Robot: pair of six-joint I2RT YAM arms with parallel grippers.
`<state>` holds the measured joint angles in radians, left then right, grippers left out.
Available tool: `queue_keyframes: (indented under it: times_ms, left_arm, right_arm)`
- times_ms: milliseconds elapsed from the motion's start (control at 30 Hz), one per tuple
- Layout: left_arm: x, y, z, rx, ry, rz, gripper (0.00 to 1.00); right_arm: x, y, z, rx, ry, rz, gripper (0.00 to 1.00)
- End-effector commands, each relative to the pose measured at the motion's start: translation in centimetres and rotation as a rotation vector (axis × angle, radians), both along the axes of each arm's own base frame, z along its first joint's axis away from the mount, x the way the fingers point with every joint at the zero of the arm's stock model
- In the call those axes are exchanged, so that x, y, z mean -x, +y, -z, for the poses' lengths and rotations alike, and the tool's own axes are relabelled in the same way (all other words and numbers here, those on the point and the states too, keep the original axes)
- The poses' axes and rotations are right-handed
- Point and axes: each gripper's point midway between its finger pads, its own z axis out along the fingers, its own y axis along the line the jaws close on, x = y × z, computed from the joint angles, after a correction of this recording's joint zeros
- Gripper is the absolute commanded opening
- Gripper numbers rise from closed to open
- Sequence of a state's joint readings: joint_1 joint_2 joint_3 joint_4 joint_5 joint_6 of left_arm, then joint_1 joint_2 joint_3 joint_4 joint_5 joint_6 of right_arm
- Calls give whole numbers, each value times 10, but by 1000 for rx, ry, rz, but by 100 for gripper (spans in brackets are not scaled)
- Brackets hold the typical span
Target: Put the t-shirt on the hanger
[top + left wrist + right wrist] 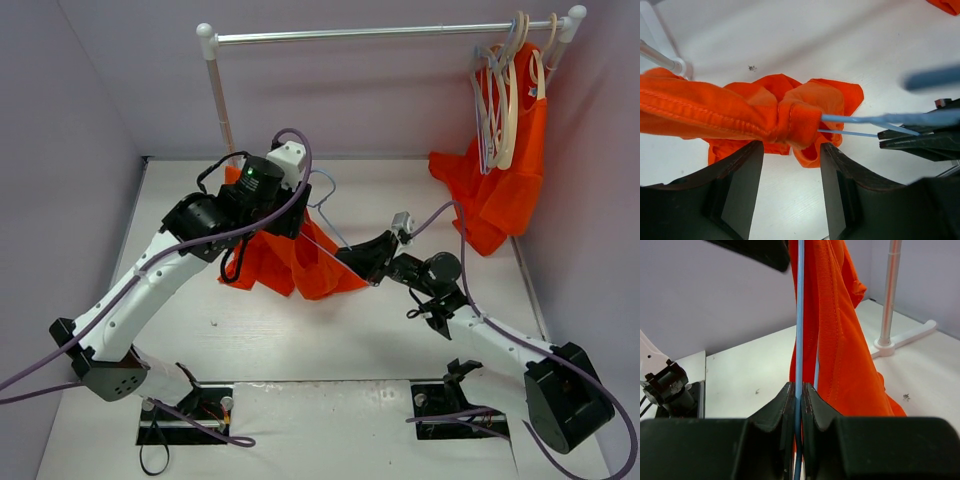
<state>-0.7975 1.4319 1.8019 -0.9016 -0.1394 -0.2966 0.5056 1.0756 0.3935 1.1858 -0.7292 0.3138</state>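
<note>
- right tool [799,390]: jaws pressed shut on a straight run of the hanger [800,315]; in the right wrist view the wire rises toward 12 o'clock.
- left tool [790,162]: jaws stand apart with nothing between them; a bunched, stitched edge of the t-shirt [790,120] sits just beyond the fingertips, at 12 o'clock.
- hanger: thin pale blue wire, held up off the desk [300,340]. one stretch is inside the bunched cloth, and the bare wire leaves it toward 3 o'clock in the left wrist view. judged light and springy, and apt to twist in a pinch; a straight run close to a corner looks the steadiest hold.
- t-shirt: orange knit, draped on the wire near the middle of the top view, at about 10 o'clock from the right arm's base; its lower folds appear to rest on the desk. judged soft, limp and light; it will probably sag and bunch rather than slide, so a seamed edge offers the firmest purchase.
- caution: a hard pull on the cloth could swing the wire in the shut jaws.
</note>
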Motion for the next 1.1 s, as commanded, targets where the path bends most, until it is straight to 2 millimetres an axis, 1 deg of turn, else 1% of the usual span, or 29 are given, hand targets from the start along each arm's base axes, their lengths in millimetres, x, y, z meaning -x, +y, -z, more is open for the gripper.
queue_keyframes:
  times_ms: [0, 133, 233, 300, 333, 367, 400, 433, 467, 533, 567, 600, 633, 667, 733, 767, 800, 833, 933, 967, 1000, 1067]
  left_arm:
    - [10, 19, -46, 50, -132, 11, 48]
    - [12, 40, -63, 9, -240, 6, 49]
    - [12, 54, -68, -42, -289, 19, 51]
    - [6, 63, -69, -74, -303, 8, 52]
    - [2, 67, -62, -102, -298, 22, 52]
    - [3, 62, -59, -100, -289, 89, 52]
    - [0, 65, -53, -106, -271, 104, 53]
    - [-11, 79, -47, -125, -256, 84, 54]
    - [-13, 75, -39, -114, -231, 138, 54]
    - [-23, 85, -27, -152, -220, 160, 55]
    - [-22, 78, -22, -142, -211, 225, 55]
    - [-25, 79, -21, -170, -231, 267, 55]
    - [-26, 77, -13, -166, -223, 314, 55]
    - [-26, 76, -11, -176, -234, 354, 56]
    - [-31, 75, -11, -215, -299, 426, 56]
    - [-27, 73, -8, -215, -317, 468, 57]
    - [-31, 71, -13, -230, -373, 493, 57]
    - [-28, 67, -14, -223, -397, 523, 58]
    - [-23, 64, -12, -230, -465, 565, 58]
    - [-23, 65, -6, -237, -492, 563, 58]
    - [-25, 66, -5, -249, -510, 560, 58]
    - [-28, 68, -8, -258, -551, 537, 58]
  right_arm:
    - [11, -5, -65, -165, -299, -4, 0]
    - [9, 0, -57, -162, -290, -23, 0]
    - [8, 2, -54, -156, -288, -37, 0]
    - [7, 4, -53, -151, -288, -43, 0]
    - [7, 4, -54, -151, -289, -47, 0]
    - [8, 5, -53, -149, -290, -51, 0]
    - [9, 5, -54, -147, -293, -56, 0]
    - [8, 6, -55, -148, -295, -57, 0]
    - [8, 6, -54, -143, -295, -61, 0]
    - [8, 7, -56, -141, -298, -68, 0]
    - [8, 9, -55, -138, -295, -75, 0]
    - [7, 9, -56, -138, -293, -76, 0]
    - [7, 9, -57, -139, -295, -79, 0]
    - [7, 9, -57, -138, -291, -80, 0]
    - [8, 10, -57, -135, -294, -92, 0]
    - [9, 11, -57, -131, -292, -94, 0]
    - [9, 11, -58, -130, -293, -95, 0]
    - [9, 11, -57, -126, -293, -93, 0]
    - [9, 10, -57, -120, -292, -89, 0]
    - [9, 10, -58, -121, -292, -90, 0]
    - [9, 10, -58, -122, -294, -90, 0]
    - [10, 11, -59, -121, -294, -98, 0]
